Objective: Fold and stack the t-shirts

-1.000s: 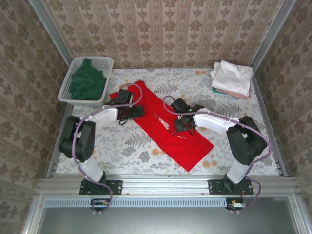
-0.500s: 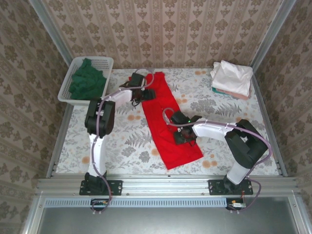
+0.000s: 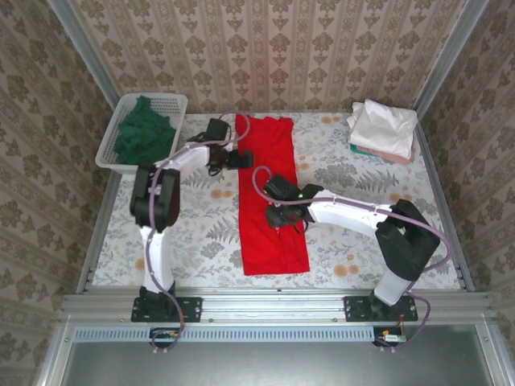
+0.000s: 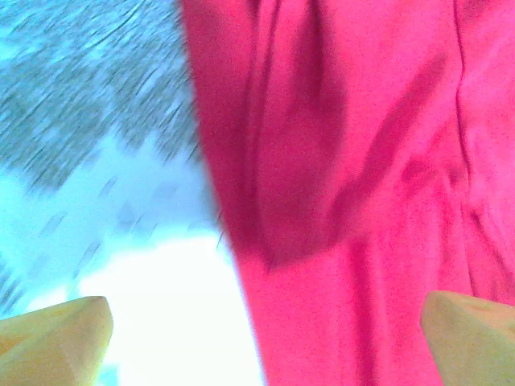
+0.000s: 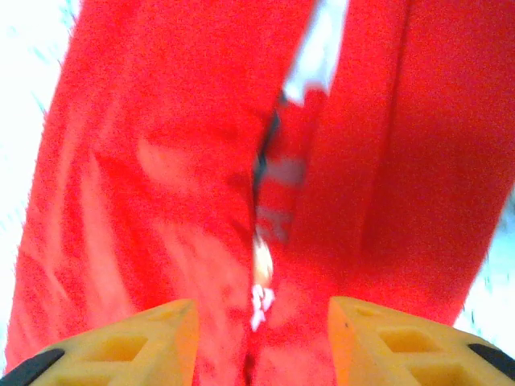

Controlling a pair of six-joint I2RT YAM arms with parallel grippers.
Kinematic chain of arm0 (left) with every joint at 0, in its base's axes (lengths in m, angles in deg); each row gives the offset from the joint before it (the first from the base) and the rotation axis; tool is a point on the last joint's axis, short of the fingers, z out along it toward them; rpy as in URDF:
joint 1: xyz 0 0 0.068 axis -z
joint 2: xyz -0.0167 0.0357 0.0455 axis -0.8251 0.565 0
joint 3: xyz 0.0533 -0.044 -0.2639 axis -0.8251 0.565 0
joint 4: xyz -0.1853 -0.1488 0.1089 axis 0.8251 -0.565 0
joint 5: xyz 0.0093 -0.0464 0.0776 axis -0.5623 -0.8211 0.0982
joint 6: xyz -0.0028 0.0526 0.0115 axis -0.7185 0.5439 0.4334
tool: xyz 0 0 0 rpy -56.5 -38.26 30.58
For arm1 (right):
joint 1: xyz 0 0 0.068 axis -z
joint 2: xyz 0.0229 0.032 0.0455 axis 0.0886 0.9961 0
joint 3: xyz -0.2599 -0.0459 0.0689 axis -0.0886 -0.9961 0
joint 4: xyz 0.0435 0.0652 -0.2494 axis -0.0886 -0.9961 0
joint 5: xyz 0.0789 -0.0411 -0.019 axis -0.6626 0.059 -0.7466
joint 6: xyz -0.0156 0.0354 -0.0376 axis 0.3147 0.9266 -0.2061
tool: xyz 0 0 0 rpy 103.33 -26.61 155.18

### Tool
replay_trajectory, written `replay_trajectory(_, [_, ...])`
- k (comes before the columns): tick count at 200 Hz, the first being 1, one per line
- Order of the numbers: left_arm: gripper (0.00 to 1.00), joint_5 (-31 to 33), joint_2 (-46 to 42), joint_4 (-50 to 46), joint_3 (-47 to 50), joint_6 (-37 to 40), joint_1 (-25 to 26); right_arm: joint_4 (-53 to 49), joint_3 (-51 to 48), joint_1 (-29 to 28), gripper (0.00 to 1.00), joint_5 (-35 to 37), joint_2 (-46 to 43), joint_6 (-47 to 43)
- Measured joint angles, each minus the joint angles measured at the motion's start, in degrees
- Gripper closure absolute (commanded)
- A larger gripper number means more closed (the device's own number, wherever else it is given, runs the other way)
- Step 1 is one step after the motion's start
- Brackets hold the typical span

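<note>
The left claw [image 4: 265, 334] is spread to its widest and nothing is held. The long edge of the red t-shirt [image 3: 273, 241] is straddled, with cloth under one finger and bare worktop [image 3: 201, 233] under the other. The right claw [image 5: 261, 322] is half parted directly above the strip's centre line, where the turned-in sides meet and white lettering [image 5: 315, 48] peeks out. No cloth is pinched there.

Risks:
- If the left claw is shut at this edge, only the top layer may be caught and the side fold peeled open.
- If the right claw is dragged along the centre line, the flaps could be parted or bunched and the next fold skewed.
- A grab through all layers could lift the whole strip.

The green t-shirt [image 3: 145, 137] sits in the basket [image 3: 153, 98] near the left claw. The folded stack [image 3: 382, 129] lies well apart from the right claw.
</note>
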Motion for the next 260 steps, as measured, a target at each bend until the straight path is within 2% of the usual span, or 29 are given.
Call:
replay_trajectory(40, [0.0,3.1,-22.9,4.2,19.6,0.0,-3.5,1.0,4.4,2.1,0.61,2.4,9.6,-1.0])
replay_trajectory(68, [0.0,4.8,-36.1,7.7,33.0,-0.4,-0.7,-0.1,5.3,2.7,0.68,4.5,13.0,-2.0])
replay_trajectory(97, [0.0,5.4,-41.7,10.2,43.8,-2.4,3.7,-0.7,7.9,2.7,0.81,5.6,14.4,-2.8])
replay_trajectory(133, [0.0,6.1,-43.3,12.1,50.7,-5.3,3.8,-1.7,8.7,2.5,1.0,6.3,15.0,-3.0])
replay_trajectory(210, [0.0,6.9,-43.3,13.8,51.2,-5.7,4.0,-3.1,9.3,0.4,1.0,6.5,14.3,-2.6])
replay_trajectory(227, [0.0,7.0,-43.1,13.9,51.2,-5.7,4.1,-3.1,9.9,-0.2,0.89,5.5,14.2,-1.8])
replay_trajectory(242, [0.0,7.1,-42.6,13.9,51.1,-5.7,4.1,-3.0,10.0,-0.5,0.75,4.1,14.0,-1.3])
replay_trajectory(260, [0.0,7.1,-41.8,13.8,51.0,-5.7,4.1,-2.9,9.1,-0.5,0.65,2.6,12.7,-0.8])
